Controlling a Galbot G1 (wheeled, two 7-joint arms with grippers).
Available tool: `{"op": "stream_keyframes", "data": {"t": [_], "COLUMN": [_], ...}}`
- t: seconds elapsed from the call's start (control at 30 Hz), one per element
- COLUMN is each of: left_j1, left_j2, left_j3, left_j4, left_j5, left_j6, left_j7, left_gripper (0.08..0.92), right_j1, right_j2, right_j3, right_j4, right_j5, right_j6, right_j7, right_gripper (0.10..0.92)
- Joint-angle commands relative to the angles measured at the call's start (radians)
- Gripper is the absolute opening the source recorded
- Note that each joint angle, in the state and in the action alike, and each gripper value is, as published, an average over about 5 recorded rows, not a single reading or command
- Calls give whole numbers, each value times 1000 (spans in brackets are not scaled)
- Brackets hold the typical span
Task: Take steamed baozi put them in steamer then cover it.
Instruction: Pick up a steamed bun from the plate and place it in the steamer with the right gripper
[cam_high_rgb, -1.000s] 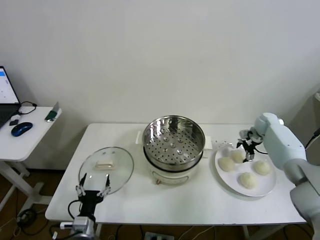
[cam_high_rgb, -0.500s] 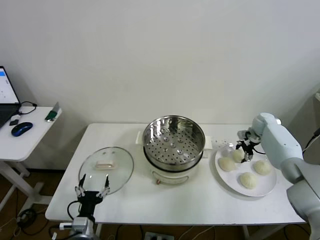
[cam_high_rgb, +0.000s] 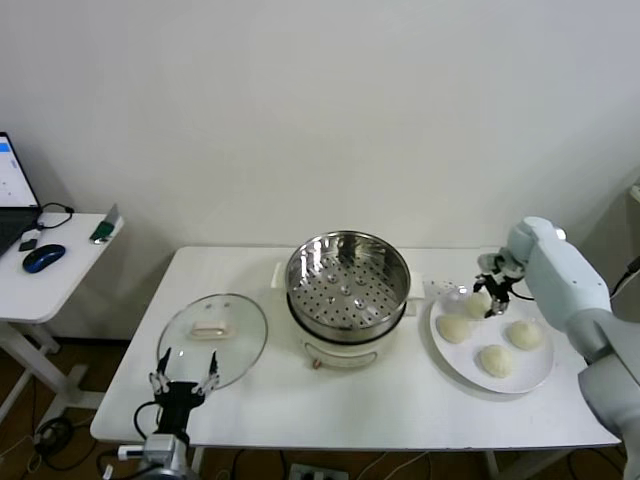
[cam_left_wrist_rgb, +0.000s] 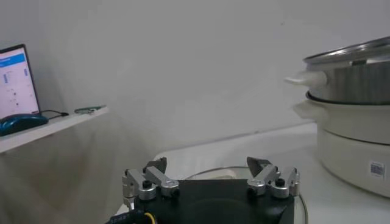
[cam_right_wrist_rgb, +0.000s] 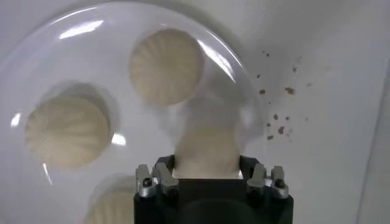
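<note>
while the right gripper (cam_high_rgb: 492, 296) pinches a baozi (cam_high_rgb: 477, 303) at the plate's (cam_high_rgb: 520, 375) far edge, right of the steamer (cam_high_rgb: 348, 283), lift gently straight up, then carry it left; the left gripper (cam_high_rgb: 184, 378), spread, waits by the cover (cam_high_rgb: 213, 338)

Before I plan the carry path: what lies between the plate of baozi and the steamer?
Head view: only bare white table lies between the plate and the steamer; the cooker's side handle juts toward it.
</note>
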Motion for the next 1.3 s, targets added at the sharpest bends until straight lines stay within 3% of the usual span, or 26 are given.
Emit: {"op": "stream_keyframes", "data": {"t": [0.03, 0.27, 0.57, 0.9, 1.3], "left_j1": [9, 29, 39, 43, 48], "left_j2": [0, 3, 3, 8, 8], "left_j3": [0, -3, -1, -4, -4], "left_j4": [-7, -18, -23, -36, -39], "left_j5": [-1, -7, -14, -19, -22], "left_j6": [-2, -9, -11, -6, -1], "left_j7": [0, -4, -4, -4, -5], "left_gripper": [823, 823, 823, 823, 823], "right_j1": [111, 362, 541, 410, 262], "right_j2": [-23, -20, 141, 284, 369], "right_j3": [-145, -463, -636, -632, -600], "right_j4": [70, 244, 404, 547, 458], "right_j5": [111, 270, 288, 55, -124], "right_j6": [48, 132, 255, 346, 387], "right_j7": [-44, -77, -69, 12, 83], "right_gripper": [693, 695, 703, 704, 706]}}
